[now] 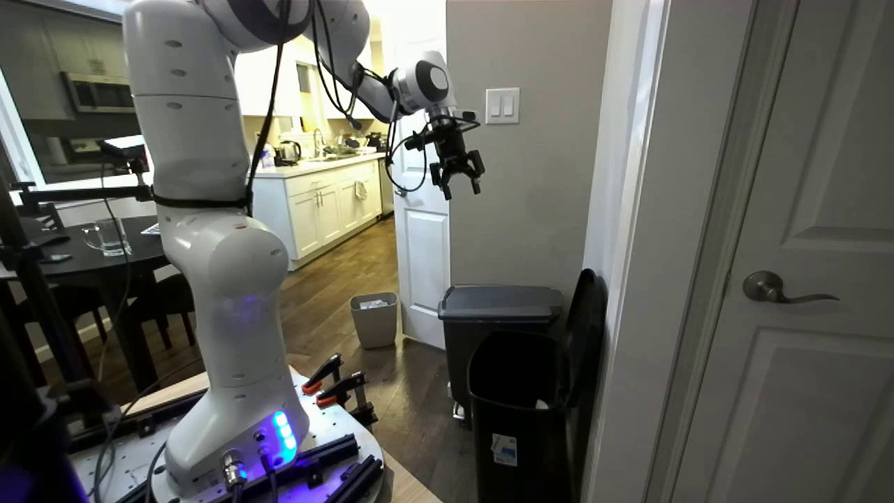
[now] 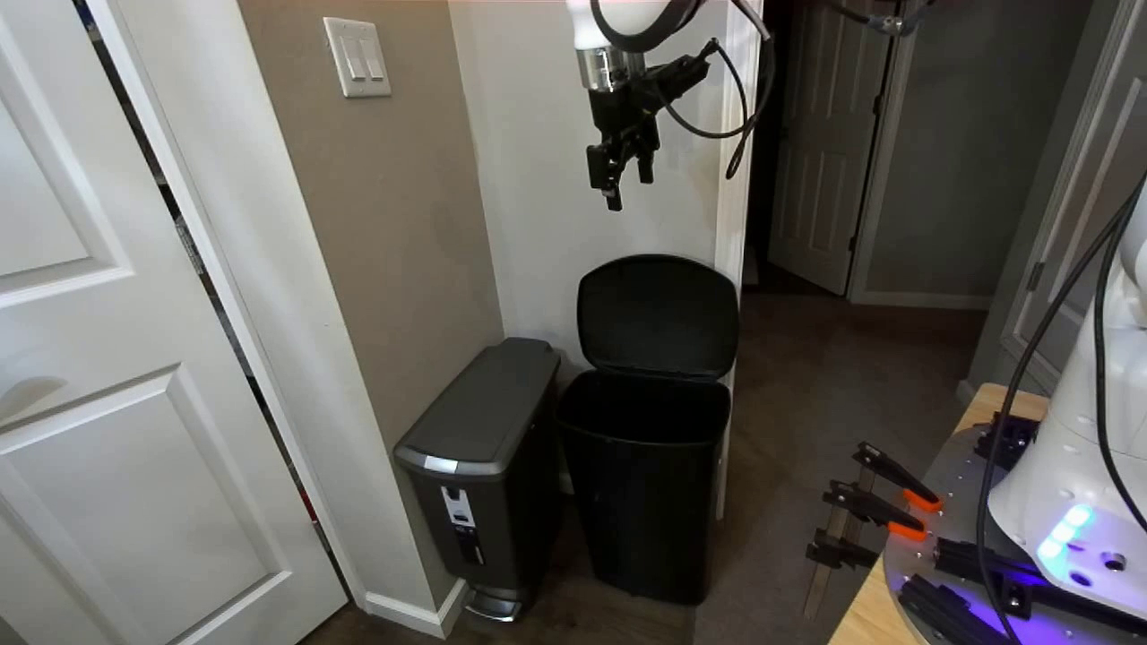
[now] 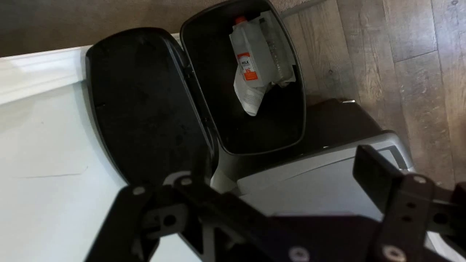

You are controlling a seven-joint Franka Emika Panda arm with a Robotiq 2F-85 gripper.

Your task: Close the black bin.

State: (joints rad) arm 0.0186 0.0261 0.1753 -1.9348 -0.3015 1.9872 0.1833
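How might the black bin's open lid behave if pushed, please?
The lid would likely swing rather than slide, as one edge joins the black bin. It is probably stiff and fairly light, being thin yet standing without sagging. Being smooth-looking inside, it may be slippery.

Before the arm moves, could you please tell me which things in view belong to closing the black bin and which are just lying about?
For the job:
black bin, standing open
its lid, swung up
tool, jaws apart

Just lying about:
grey-lidded bin, shut, beside the black bin
pale wastebasket, on the floor
milk container and white paper, inside the black bin
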